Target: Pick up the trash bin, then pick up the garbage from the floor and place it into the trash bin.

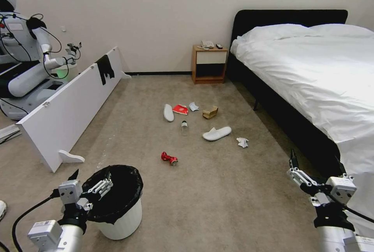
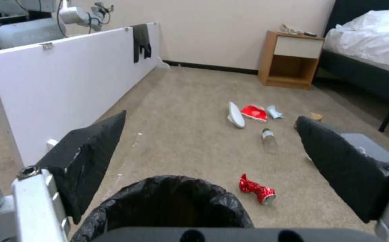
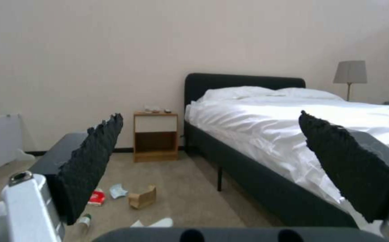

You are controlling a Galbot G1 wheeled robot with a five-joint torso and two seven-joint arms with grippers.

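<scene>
Two grippers wait with jaws spread; the bin is not yet lifted and the litter lies untouched.

The left gripper (image 1: 90, 181), empty and wide open, hovers at the near rim of the round white plastic trash bin (image 1: 120, 217) lined with a black bag, which stands on the beige short-pile carpet floor (image 1: 233, 197) at the robot's left. To pick it up well, I would bring one finger inside the rim and one outside, then close on the plastic wall, not on loose bag alone. The right gripper (image 1: 313, 172), also open and empty, hangs beside the dark-framed bed (image 1: 296, 127). Ahead on the carpet lie the crushed red can (image 1: 169, 158), nearest the bin, a clear bottle (image 1: 184, 126), two white slippers (image 1: 216, 133), a red packet (image 1: 180, 109) and a brown paper bag (image 1: 210, 112).
</scene>
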